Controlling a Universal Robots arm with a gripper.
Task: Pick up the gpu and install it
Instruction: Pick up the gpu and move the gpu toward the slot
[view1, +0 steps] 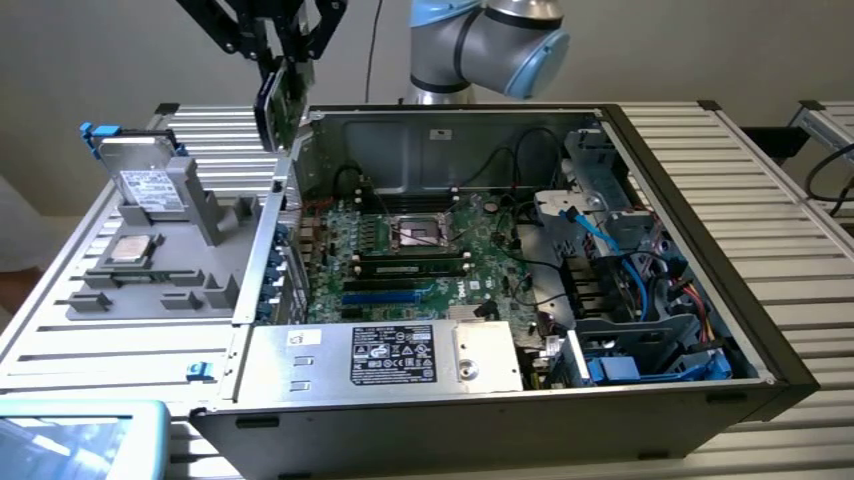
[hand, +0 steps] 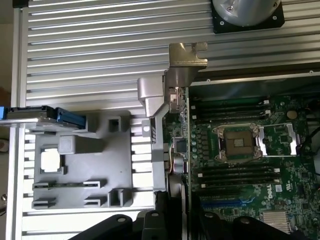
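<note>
We found the gripper (view1: 284, 58) above the case (view1: 534, 430), over the case wall on the exterior view's left and near the far corner. Its jaws were drawn in narrow and clamped on the gpu (view1: 283, 110), gripping the card by its upper edge. The gpu hung upright below the jaws, level with the top of that case wall. We could not tell whether it touched the wall. It was not seated in any slot inside the case.

In the wrist view we looked down along the card. The gripper (hand: 176, 220) held the gpu (hand: 177, 147) edge-on. The card's metal bracket (hand: 187, 60) lay at the end nearest the far wall of the case. The card ran along the case wall, just beside the edge of the motherboard (hand: 250, 150).

Inside the case, the motherboard lay flat on the floor, with the socket (view1: 424, 232) near its middle. The power supply (view1: 400, 355) sat against the near wall of the case. Blue cables (view1: 627, 290) ran through the part of the case on the exterior view's right.

Outside the case, on the exterior view's left, a grey tray (view1: 147, 290) lay just beside the wall. A hard drive (view1: 144, 185) stood tilted at the tray's far end. The case rested on a slatted table (view1: 761, 180). The arm (view1: 487, 40) rose behind the far wall of the case.
</note>
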